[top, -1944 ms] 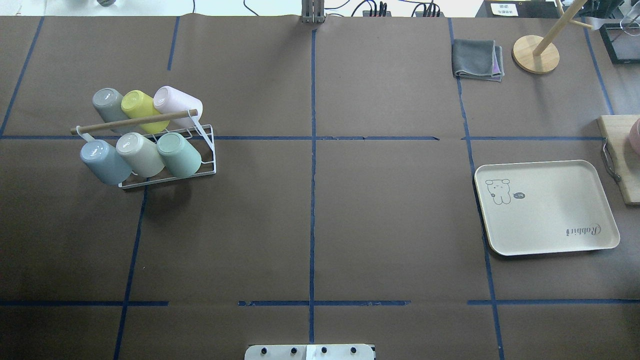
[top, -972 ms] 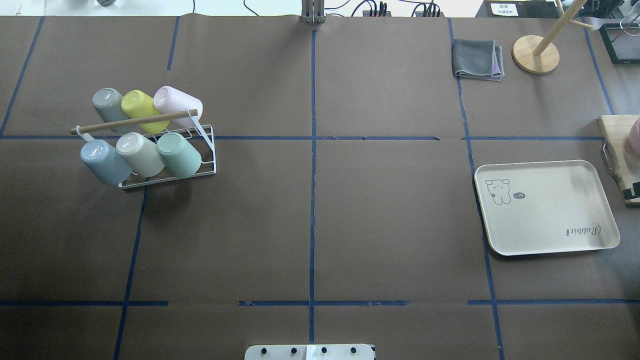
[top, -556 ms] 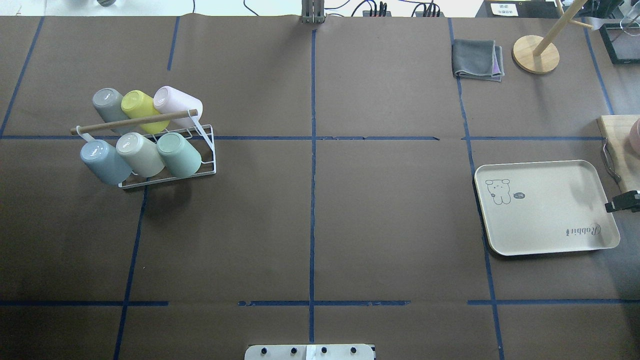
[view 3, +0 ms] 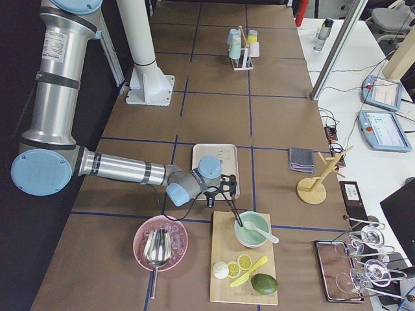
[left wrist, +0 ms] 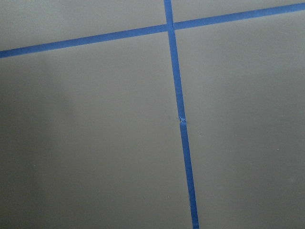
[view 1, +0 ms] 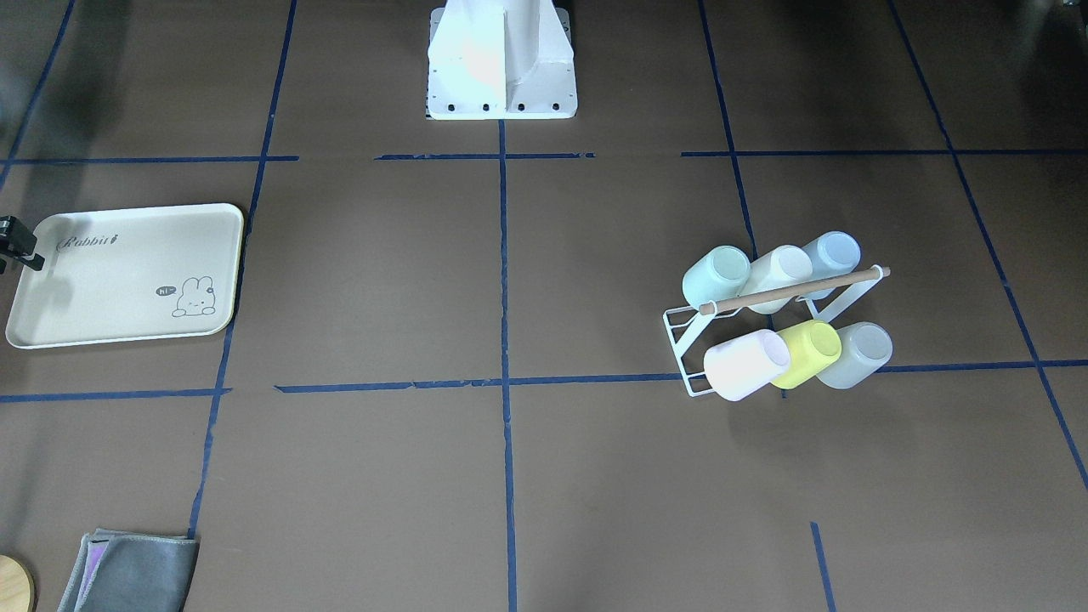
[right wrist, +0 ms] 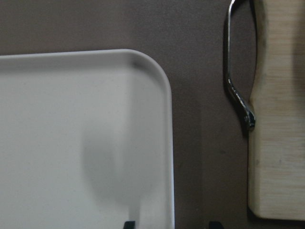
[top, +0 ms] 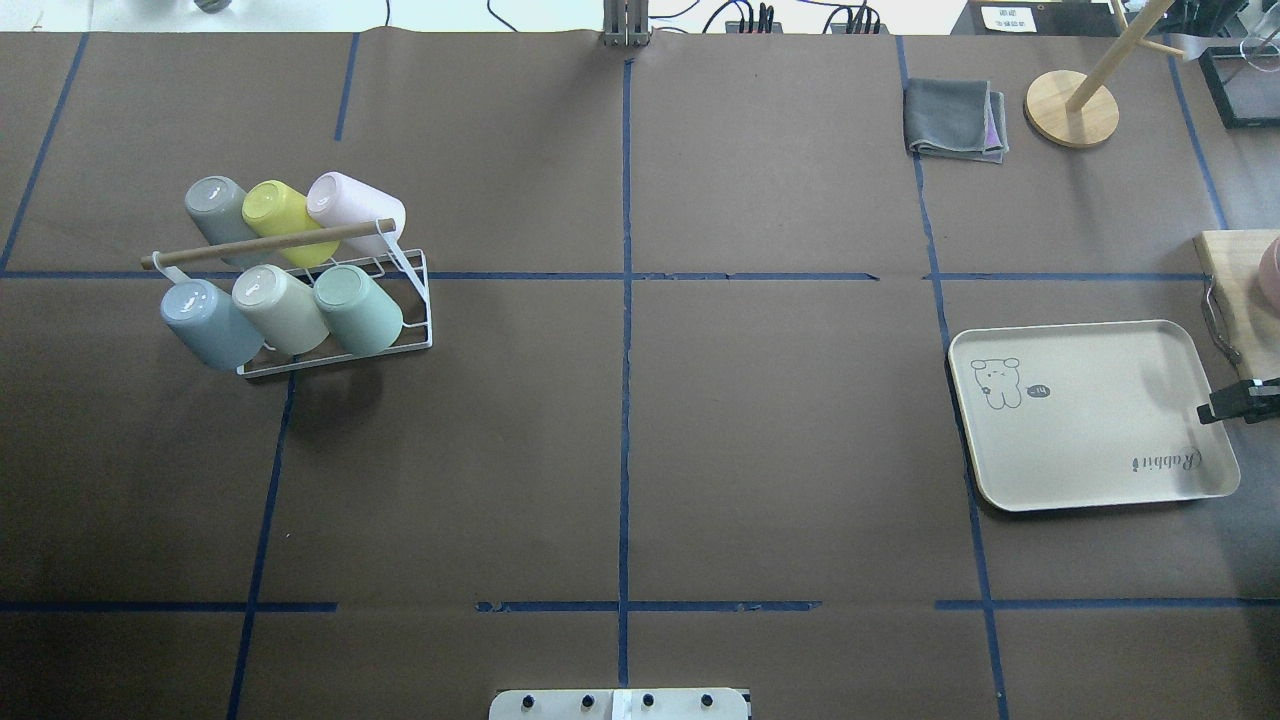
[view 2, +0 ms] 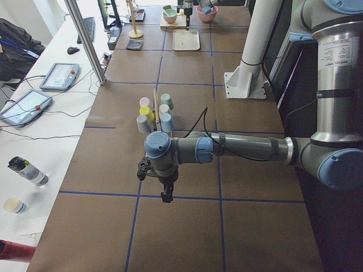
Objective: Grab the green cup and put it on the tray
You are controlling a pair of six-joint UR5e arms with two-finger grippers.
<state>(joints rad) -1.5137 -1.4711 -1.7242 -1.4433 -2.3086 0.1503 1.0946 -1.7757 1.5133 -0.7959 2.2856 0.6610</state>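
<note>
- The green cup (top: 357,308) sits tilted on a white wire rack (top: 270,243), with its bottom turned up and toward the robot. It is in the row nearer to the robot, at the end of the rack toward the middle of the table.
- Just beside it in this row is a cream cup (top: 280,308), then a blue-grey cup (top: 210,322). The far row holds three other cups.
- The tray (top: 1090,415) lies flat on the table on the robot's right side, well apart from the rack.
- The right gripper (right wrist: 171,224) hovers over the tray's outer edge. Its jaws stand apart and hold nothing. One tip is above the tray, the other above the strip of table between the tray and a wooden board (right wrist: 279,119).
- The left gripper (view 2: 165,195) hangs over bare table at the robot's left end, well apart from the rack. I cannot tell how its jaws stand.
</note>
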